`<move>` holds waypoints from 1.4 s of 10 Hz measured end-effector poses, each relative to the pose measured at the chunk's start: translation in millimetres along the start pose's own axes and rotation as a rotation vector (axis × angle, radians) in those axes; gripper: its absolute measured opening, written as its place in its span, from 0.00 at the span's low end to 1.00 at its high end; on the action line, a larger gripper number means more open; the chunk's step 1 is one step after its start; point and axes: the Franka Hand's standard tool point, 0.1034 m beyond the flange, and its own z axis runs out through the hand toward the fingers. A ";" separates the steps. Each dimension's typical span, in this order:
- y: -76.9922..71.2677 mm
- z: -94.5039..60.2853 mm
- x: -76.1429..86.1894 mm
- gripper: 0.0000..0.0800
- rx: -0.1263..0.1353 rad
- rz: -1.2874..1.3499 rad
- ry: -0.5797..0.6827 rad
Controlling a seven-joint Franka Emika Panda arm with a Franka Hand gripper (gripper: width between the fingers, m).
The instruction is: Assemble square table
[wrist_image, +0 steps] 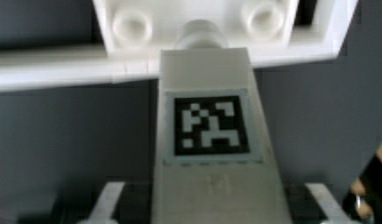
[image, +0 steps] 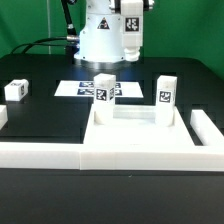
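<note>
Plainly the gripper (wrist_image: 209, 197) is pinching a held leg (wrist_image: 209, 120), tag side toward the wrist camera, one finger on each flank. The step in hand, I judge, is seating this leg in a corner hole of the square slab (image: 135, 130). The slab lies on the desk (image: 40, 130) against the rail fence (image: 60, 152), toward the exterior view's right. To do it well, keep the leg plumb, centre its tip over a free hole, lower gently, then twist without letting the slab slide. A standing leg (image: 105, 88) and a second standing leg (image: 165, 92) rise at the slab's far corners; a loose leg (image: 15, 90) sits well apart. No true container here, only the fence's bay, holding the slab
</note>
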 end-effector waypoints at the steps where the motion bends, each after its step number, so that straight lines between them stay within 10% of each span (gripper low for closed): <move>1: 3.3 0.8 -4.0 0.37 -0.018 -0.010 0.066; 9: -43.4 77.0 -19.1 0.37 0.004 -0.036 0.099; 14: -44.8 79.2 -21.0 0.37 0.005 -0.033 0.094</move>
